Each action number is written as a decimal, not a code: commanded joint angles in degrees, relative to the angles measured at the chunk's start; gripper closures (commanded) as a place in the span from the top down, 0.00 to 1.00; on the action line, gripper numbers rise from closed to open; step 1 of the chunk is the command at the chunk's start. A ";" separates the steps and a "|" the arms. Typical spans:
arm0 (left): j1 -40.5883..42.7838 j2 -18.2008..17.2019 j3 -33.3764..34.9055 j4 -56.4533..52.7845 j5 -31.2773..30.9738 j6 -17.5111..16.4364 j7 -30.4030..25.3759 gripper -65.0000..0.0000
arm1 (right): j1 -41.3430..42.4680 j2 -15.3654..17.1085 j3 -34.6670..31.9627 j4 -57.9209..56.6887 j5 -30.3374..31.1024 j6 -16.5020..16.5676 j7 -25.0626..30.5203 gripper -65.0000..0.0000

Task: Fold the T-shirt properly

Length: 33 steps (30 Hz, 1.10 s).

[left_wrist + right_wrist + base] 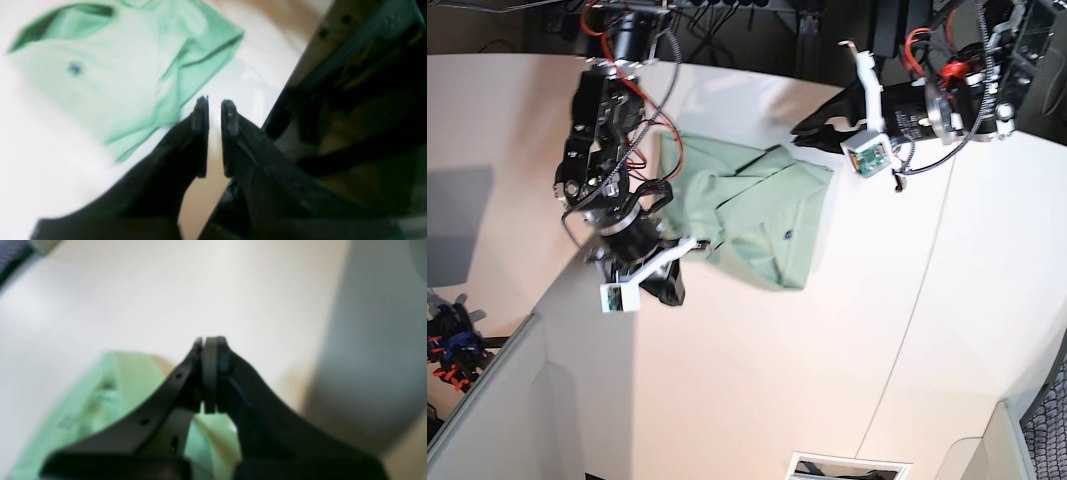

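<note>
The T-shirt (762, 215) lies partly folded on the white table, pale green, with a small blue logo (75, 68) facing up. In the left wrist view the T-shirt (110, 66) sits up and to the left of my left gripper (215, 103). Its fingers stand a narrow gap apart with nothing between them. In the base view my left gripper (805, 130) hovers just off the shirt's far right corner. My right gripper (210, 343) is shut, pads pressed together, with green fabric (93, 396) behind and below it. It hangs at the shirt's near left edge (672, 285).
The white table (877, 330) runs wide to the right and front of the shirt. A rectangular slot (847, 467) sits at its front edge. Red and black cables (627, 70) hang along the right arm. Dark clutter (452, 340) lies off the table's left side.
</note>
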<state>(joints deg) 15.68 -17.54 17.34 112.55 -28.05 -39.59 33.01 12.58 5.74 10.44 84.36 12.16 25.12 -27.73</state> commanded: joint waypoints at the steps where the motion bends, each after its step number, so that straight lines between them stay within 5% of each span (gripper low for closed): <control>1: -0.74 0.98 0.52 -0.24 -0.02 0.02 -2.25 0.11 | 1.55 1.62 0.68 -0.59 0.59 0.02 2.05 0.00; 5: -2.73 5.01 2.69 -5.77 3.30 1.46 -4.00 0.11 | 2.25 4.07 1.01 -7.30 0.70 0.00 2.73 0.00; 13: -10.67 10.78 2.80 -19.06 3.98 1.44 -5.90 0.11 | 2.34 3.91 -0.87 -13.68 0.90 0.04 6.99 0.00; 23: -12.35 10.84 2.78 -25.97 7.48 1.44 -8.39 0.11 | 3.10 3.96 -8.87 -13.73 -3.67 0.15 7.17 0.00; 28: -12.72 8.37 2.78 -26.53 10.32 1.90 -9.25 0.11 | 2.78 3.96 -10.19 -13.70 -4.00 0.15 2.69 0.00; 33: -13.68 6.10 0.42 -28.98 12.31 5.97 -13.35 0.11 | 2.10 4.74 -10.19 -13.53 2.14 0.17 -0.48 0.00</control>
<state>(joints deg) 2.79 -11.42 17.85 83.11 -16.23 -34.70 19.62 13.78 9.89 0.19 69.84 14.02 24.88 -28.62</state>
